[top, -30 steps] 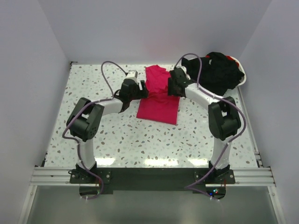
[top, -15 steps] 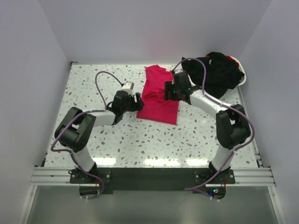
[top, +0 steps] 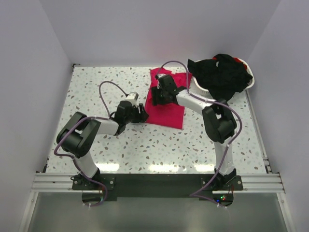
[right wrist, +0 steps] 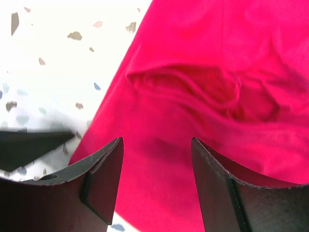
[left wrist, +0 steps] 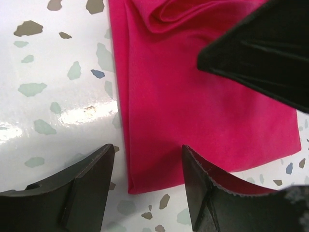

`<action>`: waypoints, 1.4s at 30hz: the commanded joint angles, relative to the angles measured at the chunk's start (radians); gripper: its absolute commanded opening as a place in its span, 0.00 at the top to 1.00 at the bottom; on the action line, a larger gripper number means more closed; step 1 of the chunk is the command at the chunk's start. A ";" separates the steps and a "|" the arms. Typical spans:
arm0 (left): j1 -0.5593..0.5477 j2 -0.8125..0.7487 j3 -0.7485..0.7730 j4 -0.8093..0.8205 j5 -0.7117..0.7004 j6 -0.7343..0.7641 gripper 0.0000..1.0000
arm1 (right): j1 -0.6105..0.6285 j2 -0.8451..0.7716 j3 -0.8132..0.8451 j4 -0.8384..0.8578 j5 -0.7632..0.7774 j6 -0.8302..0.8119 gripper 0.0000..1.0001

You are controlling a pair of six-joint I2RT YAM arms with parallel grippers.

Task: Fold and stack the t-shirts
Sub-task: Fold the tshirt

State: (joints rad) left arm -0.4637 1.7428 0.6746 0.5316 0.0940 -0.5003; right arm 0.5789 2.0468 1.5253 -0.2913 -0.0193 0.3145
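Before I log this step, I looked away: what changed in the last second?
The left tool drew back toward the near edge, to the near-left corner of the red t-shirt. The right tool swung left across that shirt to its left side. Both are open; nothing taken or let go. The red t-shirt and the black t-shirts lie as before.

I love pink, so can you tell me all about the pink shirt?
The pinkish-red t-shirt is soft, plain fabric, folded into a long panel lying flat on the speckled table, with a rumpled fold midway. The open left end effector straddles its near left corner; the open right end effector hovers over its left side.
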 commanded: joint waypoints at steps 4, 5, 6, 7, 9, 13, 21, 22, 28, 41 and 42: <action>-0.019 0.006 -0.013 0.038 0.010 -0.029 0.41 | -0.002 0.113 0.174 -0.055 0.007 -0.038 0.39; -0.021 0.006 -0.015 0.036 0.009 -0.030 0.41 | -0.002 0.143 0.190 -0.061 0.016 -0.041 0.39; -0.021 0.004 -0.021 0.034 0.007 -0.035 0.41 | -0.002 0.157 0.206 -0.072 0.016 -0.041 0.39; -0.024 0.000 -0.024 0.036 0.004 -0.037 0.41 | -0.002 0.170 0.241 -0.089 0.016 -0.045 0.39; -0.030 -0.005 -0.030 0.025 -0.007 -0.038 0.41 | -0.004 0.205 0.277 -0.098 0.039 -0.043 0.39; -0.049 -0.028 -0.044 0.008 -0.033 -0.038 0.42 | -0.004 0.243 0.376 -0.106 0.084 -0.019 0.40; -0.081 -0.098 -0.092 -0.038 -0.091 -0.038 0.40 | -0.008 0.236 0.466 -0.115 0.222 0.008 0.39; -0.081 -0.109 -0.095 -0.042 -0.120 -0.037 0.39 | -0.008 0.202 0.438 -0.111 0.225 0.009 0.38; -0.081 -0.140 -0.092 -0.065 -0.171 -0.014 0.38 | -0.007 -0.014 0.189 -0.088 0.197 -0.008 0.34; -0.081 -0.068 -0.066 -0.007 -0.070 -0.027 0.43 | -0.031 -0.393 -0.392 -0.077 0.237 0.055 0.35; -0.081 -0.062 -0.066 -0.004 -0.068 -0.026 0.44 | -0.037 -0.396 -0.407 -0.069 0.220 0.063 0.37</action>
State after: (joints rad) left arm -0.5438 1.6573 0.5884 0.5007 -0.0101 -0.5308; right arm 0.5571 1.6672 1.1721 -0.3904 0.2176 0.3401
